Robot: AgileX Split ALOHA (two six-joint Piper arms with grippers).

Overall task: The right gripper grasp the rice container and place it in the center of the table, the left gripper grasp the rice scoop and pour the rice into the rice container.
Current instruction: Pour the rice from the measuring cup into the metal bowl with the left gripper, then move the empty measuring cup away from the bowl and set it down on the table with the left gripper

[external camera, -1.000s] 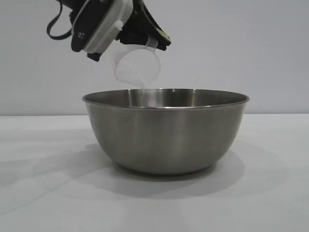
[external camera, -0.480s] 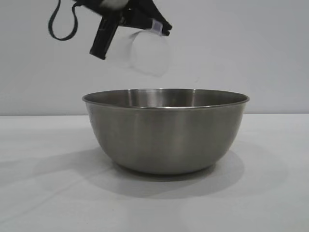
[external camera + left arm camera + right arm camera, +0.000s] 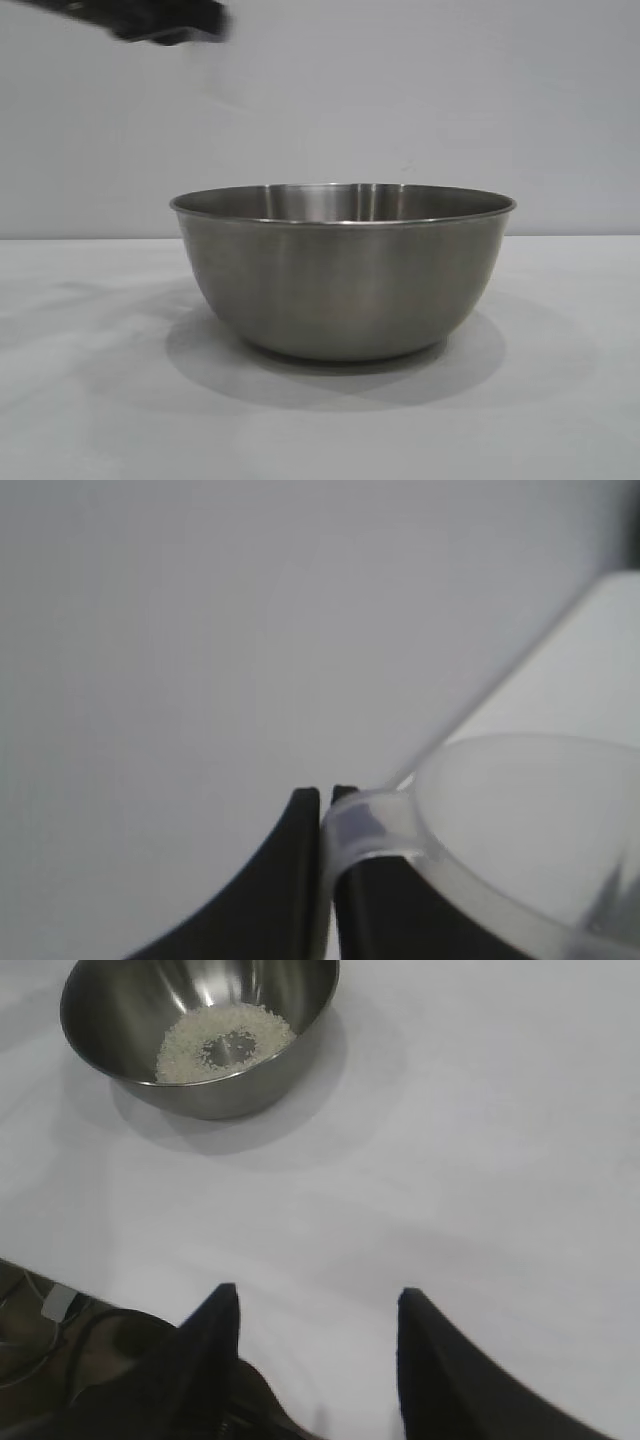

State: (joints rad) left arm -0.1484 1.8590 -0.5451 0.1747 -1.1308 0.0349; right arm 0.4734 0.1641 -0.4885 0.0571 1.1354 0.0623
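The brushed-steel rice container [image 3: 343,270] with its rolled rim sits mid-frame on the smooth white bench [image 3: 90,400], off-white rice [image 3: 222,1042] ringing its bottom. The left end effector [image 3: 325,815] is clamped on the translucent rice scoop [image 3: 520,830] handle; the right end effector [image 3: 318,1310] stands apart, empty

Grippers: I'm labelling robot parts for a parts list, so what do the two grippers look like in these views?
Both look black. The left gripper shows two dark fingers that curve outward toward their base and taper to narrow tips. The right gripper has two black, pointed fingers that broaden toward their base. No markings show on either. In the exterior view, the left arm is only a dark blur.
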